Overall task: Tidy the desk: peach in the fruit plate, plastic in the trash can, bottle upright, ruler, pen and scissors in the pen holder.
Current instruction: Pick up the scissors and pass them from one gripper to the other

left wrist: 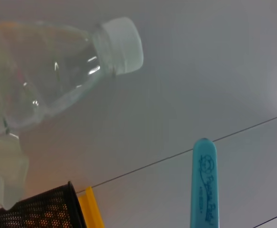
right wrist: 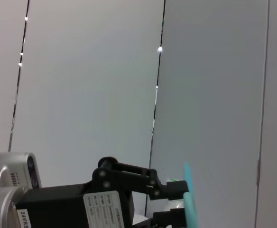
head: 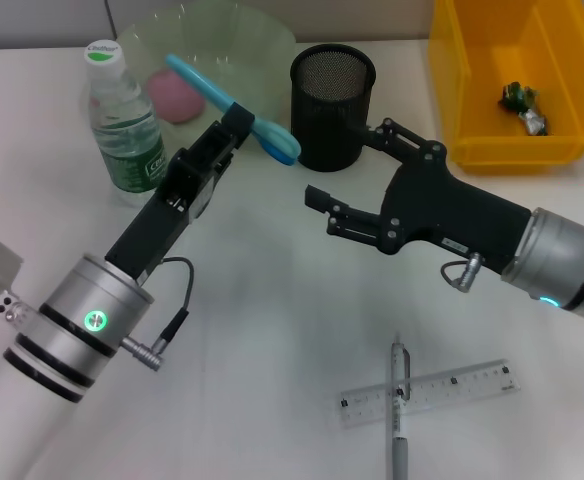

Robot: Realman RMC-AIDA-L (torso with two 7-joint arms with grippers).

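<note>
My left tool [head: 240,128] pinches the teal scissors [head: 234,95] just beside the pen holder [head: 333,108], so I judge I must have my right tool grip them before letting go; right tool [head: 347,172], spread, moves in.

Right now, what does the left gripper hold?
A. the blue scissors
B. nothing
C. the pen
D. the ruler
A. In the head view the left gripper is closed on the blue scissors, raised beside the black mesh pen holder, while the ruler and the pen lie crossed on the desk near the robot.
</note>
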